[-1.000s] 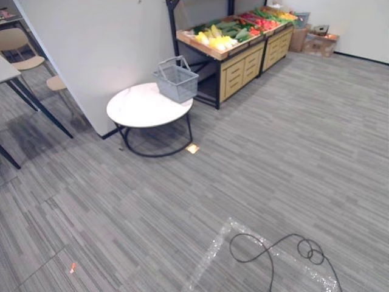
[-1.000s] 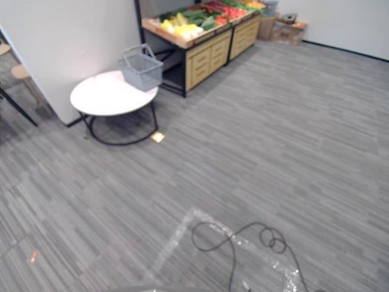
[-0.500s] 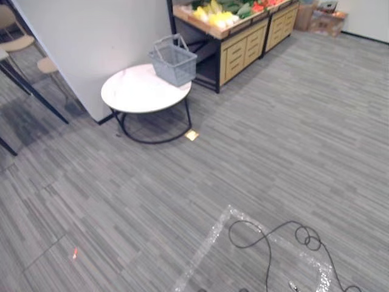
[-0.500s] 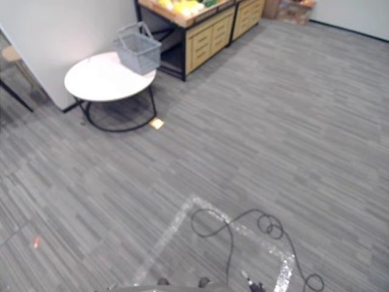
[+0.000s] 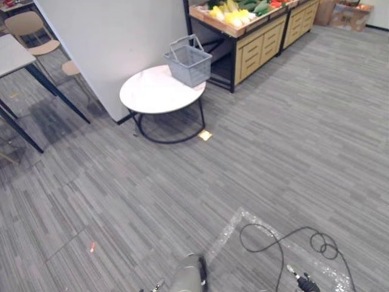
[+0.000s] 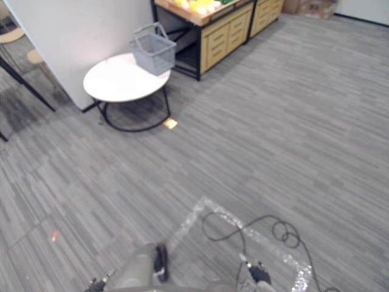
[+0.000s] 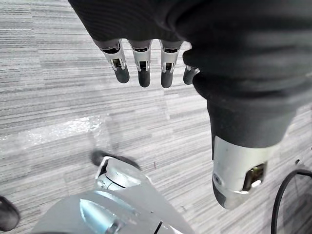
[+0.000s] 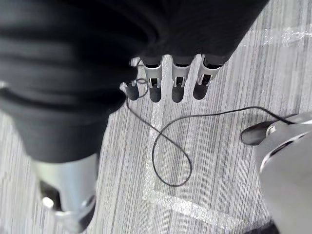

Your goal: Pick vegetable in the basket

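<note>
A grey wire basket with its handle raised stands on the far edge of a round white table, well ahead of me across the floor. Just behind it, yellow, green and red vegetables lie on a wooden stand with drawers. My left hand hangs over the grey floor in the left wrist view, fingers straight, holding nothing. The right wrist view shows my right hand the same way, fingers straight and empty. Both hands are far from the basket.
A white partition wall rises behind the table. Left of it are a dark-legged table and beige chairs. A small yellow piece lies on the floor by the round table. Cardboard boxes sit far right.
The whole picture has shifted, so the camera moved: table and basket now sit further right in view. The basket, table and stand have not moved among themselves.
</note>
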Controlling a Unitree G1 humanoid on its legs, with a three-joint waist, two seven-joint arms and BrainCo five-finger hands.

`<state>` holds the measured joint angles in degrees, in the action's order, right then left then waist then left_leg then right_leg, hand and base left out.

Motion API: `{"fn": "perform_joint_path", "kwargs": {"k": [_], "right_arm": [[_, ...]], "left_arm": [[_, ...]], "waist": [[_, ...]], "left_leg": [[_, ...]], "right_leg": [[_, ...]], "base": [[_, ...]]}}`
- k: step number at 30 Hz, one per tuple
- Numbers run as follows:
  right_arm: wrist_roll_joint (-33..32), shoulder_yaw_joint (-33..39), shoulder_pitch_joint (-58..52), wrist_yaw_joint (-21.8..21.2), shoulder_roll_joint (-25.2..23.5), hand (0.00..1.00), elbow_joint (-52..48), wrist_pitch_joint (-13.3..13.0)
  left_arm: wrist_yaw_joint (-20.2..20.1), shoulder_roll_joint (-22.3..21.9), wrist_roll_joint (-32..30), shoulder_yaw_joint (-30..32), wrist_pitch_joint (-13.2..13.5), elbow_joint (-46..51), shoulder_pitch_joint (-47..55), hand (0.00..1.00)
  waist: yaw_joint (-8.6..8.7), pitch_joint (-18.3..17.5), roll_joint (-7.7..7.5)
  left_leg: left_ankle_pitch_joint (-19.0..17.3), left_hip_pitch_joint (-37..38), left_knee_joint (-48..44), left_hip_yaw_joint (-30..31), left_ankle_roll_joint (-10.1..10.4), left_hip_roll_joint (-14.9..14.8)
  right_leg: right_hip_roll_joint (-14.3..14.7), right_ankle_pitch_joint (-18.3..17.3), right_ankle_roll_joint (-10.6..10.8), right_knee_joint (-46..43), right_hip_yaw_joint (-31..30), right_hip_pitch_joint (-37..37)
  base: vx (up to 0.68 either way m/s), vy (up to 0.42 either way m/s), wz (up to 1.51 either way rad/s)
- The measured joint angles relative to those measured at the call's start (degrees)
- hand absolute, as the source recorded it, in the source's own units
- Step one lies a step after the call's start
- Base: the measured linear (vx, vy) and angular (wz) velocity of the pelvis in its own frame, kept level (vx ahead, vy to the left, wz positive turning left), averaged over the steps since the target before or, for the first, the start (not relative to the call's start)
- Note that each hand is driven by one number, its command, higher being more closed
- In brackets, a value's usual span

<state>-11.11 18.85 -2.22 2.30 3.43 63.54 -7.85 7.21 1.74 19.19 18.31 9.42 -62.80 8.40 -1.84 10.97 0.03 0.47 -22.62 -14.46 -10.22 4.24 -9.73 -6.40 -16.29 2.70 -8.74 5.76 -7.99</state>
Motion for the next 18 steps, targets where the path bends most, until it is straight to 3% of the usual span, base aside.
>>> {"fn": "perform_joint_path", "kwargs": {"k": [2,3,4,5,6,9,10,11,12,13,14,15,16,18], "right_arm": [[0.0,-1.1,0.0,0.1,0.2,0.00,0.0,-0.1],[0.0,-1.3,0.2,0.0,0.5,0.00,0.4,-0.1],[0.0,-1.2,0.5,0.0,0.0,0.00,0.7,-0.1],[0.1,-1.1,1.5,-0.4,-1.1,0.00,2.6,-0.1],[0.1,-0.9,2.4,-0.5,-1.8,0.00,2.7,-0.2],[0.7,0.7,2.4,-1.2,-2.0,0.00,2.9,-0.3],[1.8,1.9,2.3,-1.5,-1.7,0.00,2.9,-0.3],[1.8,2.1,2.1,-1.6,-1.6,0.00,2.8,-0.4],[2.1,2.1,1.6,-1.6,-1.5,0.00,2.7,-0.4],[2.1,1.9,1.0,-1.7,-1.8,0.00,2.7,-0.4],[2.1,1.2,0.4,-1.8,-1.7,0.00,2.6,-0.4],[2.1,0.8,0.1,-1.9,-1.5,0.00,2.6,-0.4],[1.7,0.4,0.0,-2.2,-1.0,0.00,1.3,-1.1],[1.7,-0.6,0.0,-2.1,-0.3,0.00,0.1,-1.7]], "left_arm": [[0.2,-0.4,0.0,0.0,0.0,-0.2,0.3,0.00],[0.1,-0.8,0.3,0.3,0.0,-0.9,1.0,0.00],[0.0,-0.5,0.4,0.2,0.0,-1.4,1.2,0.00],[-0.2,0.9,0.4,0.0,0.2,-2.1,1.2,0.00],[-0.3,1.0,0.4,0.0,0.3,-2.3,-0.1,0.00],[-0.9,1.9,0.3,-0.2,0.3,-3.2,-0.4,0.00],[-0.8,2.3,0.2,-0.2,-0.1,-3.3,0.0,0.00],[-0.8,2.4,-0.1,-0.5,-0.1,-3.3,0.2,0.00],[-0.9,2.8,-0.3,-1.8,-0.1,-3.3,0.4,0.00],[-1.0,3.5,-0.3,-3.9,-0.1,-3.2,0.5,0.00],[-1.1,3.7,-0.3,-5.1,-0.2,-3.2,0.4,0.00],[-1.1,3.7,-0.3,-5.5,-0.2,-3.2,0.4,0.00],[-1.2,3.7,-0.3,-6.6,-0.2,-3.3,0.6,0.00],[-1.2,3.4,-0.3,-6.8,-0.1,-3.2,0.1,0.00]], "waist": [[0.01,-0.3,1.19],[-0.16,-0.8,1.92],[-0.23,-1.1,1.58],[-0.37,-2.6,-1.14],[0.03,-3.2,-1.34],[-0.11,-4.2,-2.52],[-0.20,-4.2,-2.59],[-0.10,-4.4,-2.51],[0.08,-4.4,-2.60],[0.24,-4.2,-2.77],[0.48,-4.0,-2.56],[0.68,-3.8,-2.33],[1.18,-3.3,-1.48],[2.49,-3.2,-0.91]], "left_leg": [[0.7,-0.1,5.8,0.3,0.8,-2.1],[4.5,-0.4,4.7,0.1,1.2,-3.2],[6.3,-0.4,2.1,-0.4,1.1,-2.2],[2.6,-2.6,-2.7,-1.6,0.1,0.1],[-0.2,-4.3,-5.5,-1.7,-1.1,1.4],[-3.3,-3.0,-7.5,-3.2,-4.2,4.4],[-5.8,0.1,-8.0,-3.4,-5.3,5.9],[-7.0,1.7,-7.6,-3.5,-5.6,6.6],[-9.3,5.7,-5.5,-4.1,-6.1,7.7],[-10.8,10.1,-3.4,-4.9,-6.4,8.9],[-11.5,13.7,-2.2,-4.8,-6.9,9.4],[-11.9,16.5,-0.8,-4.8,-7.1,9.7],[-12.0,24.0,3.7,-4.8,-7.1,10.1],[-12.0,30.3,7.7,-5.2,-7.0,10.0]], "right_leg": [[-0.2,-2.5,1.8,0.0,-0.9,-1.6],[-1.3,-4.6,3.3,0.9,-2.2,-3.9],[-2.8,-5.4,2.4,1.4,-3.0,-5.0],[-5.3,-4.6,0.1,1.6,-4.6,-4.8],[-5.9,-0.9,0.4,-1.0,-6.1,-2.5],[-8.7,5.0,2.0,-7.8,-9.7,0.2],[-9.9,10.5,2.5,-15.3,-10.7,2.3],[-10.1,13.9,3.4,-19.4,-11.4,3.9],[-11.1,23.3,5.1,-28.2,-11.5,7.3],[-12.1,26.8,6.0,-39.5,-11.2,11.9],[-12.2,24.6,3.5,-48.0,-9.8,15.3],[-12.1,21.7,2.5,-52.2,-8.2,17.2],[-11.4,14.6,-0.1,-57.6,-2.8,21.1],[-11.2,7.5,-0.8,-54.2,5.5,24.5]], "base": [[0.39,0.374,-0.29],[0.51,0.494,-0.39],[0.63,0.524,-0.49],[0.67,0.440,-0.16],[0.55,0.312,-0.07],[0.55,0.320,0.06],[0.51,0.271,-0.14],[0.58,0.314,-0.16],[0.46,0.227,-0.12],[0.54,0.231,-0.11],[0.46,0.160,-0.11],[0.46,0.130,-0.27],[0.37,0.092,-0.24],[0.39,0.075,-0.04]]}}
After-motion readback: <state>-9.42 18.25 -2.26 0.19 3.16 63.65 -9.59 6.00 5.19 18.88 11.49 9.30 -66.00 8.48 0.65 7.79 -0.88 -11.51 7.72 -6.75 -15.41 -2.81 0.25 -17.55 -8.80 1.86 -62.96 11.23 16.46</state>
